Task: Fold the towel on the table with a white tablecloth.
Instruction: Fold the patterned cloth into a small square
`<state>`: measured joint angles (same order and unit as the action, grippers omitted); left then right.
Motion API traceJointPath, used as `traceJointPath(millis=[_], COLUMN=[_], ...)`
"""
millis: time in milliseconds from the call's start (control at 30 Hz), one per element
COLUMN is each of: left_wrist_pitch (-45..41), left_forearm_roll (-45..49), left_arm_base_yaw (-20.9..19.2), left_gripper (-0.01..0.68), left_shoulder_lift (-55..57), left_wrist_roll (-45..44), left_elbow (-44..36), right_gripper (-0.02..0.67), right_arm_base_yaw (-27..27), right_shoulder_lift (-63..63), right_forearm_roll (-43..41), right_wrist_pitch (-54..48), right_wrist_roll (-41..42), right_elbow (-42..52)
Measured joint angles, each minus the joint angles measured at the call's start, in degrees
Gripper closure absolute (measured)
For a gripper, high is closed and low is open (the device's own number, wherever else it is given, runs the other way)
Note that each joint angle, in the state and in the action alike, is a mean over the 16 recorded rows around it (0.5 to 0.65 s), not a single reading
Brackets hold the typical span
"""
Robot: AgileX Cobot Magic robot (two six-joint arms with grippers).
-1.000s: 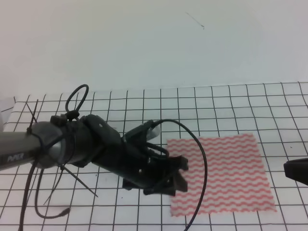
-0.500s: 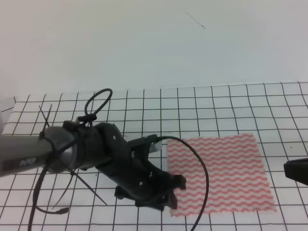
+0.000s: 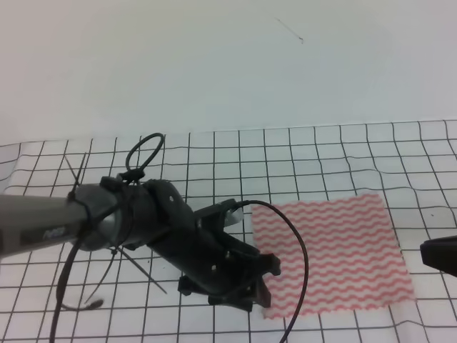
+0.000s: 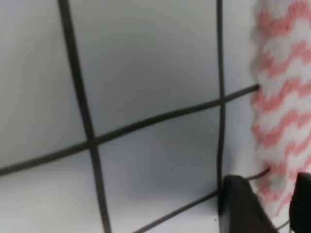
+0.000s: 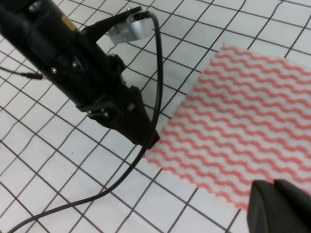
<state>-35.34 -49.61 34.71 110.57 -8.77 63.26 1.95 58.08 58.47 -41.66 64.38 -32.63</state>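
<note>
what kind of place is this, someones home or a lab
Most likely a robot test bench, not a home: a grid-printed white tablecloth against a bare wall, a lone striped towel, and two robot arms, the left gripper at the towel's edge.

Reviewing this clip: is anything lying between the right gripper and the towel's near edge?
No. In the right wrist view only bare white tablecloth separates the right gripper from the towel.

We see the left gripper [image 3: 258, 286] covering the towel's [image 3: 335, 254] near-left corner, and the right gripper [image 3: 439, 255] cut off.
</note>
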Motion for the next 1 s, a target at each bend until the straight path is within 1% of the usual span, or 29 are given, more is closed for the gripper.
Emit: traceJointPath(millis=[333,667,833,1000], left_wrist_pitch=[-1.03,1.35,-0.47,-4.07], left_forearm_roll=[-1.18,-2.25,-1.66,1.07], left_arm_base_yaw=[0.05,-0.3,-1.11,-1.63], left_gripper=[0.444,0.444,0.446,0.448], left_shoulder_lift=[0.35,0.54,0.62,0.54], left_wrist_roll=[-1.2,-2.91,-2.77,-0.78], left_elbow=[3.27,5.0,5.5,5.69], right_gripper=[0.65,0.65,0.65,0.65], right_arm_base_yaw=[0.0,0.0,0.0,0.0], right_shoulder_lift=[0.0,0.0,0.0,0.0], right_forearm_roll=[0.0,0.0,-0.03,-0.06], right_wrist_pitch=[0.0,0.0,0.0,0.0], right_wrist_roll=[0.0,0.0,0.0,0.0], right_elbow=[0.0,0.0,0.0,0.0])
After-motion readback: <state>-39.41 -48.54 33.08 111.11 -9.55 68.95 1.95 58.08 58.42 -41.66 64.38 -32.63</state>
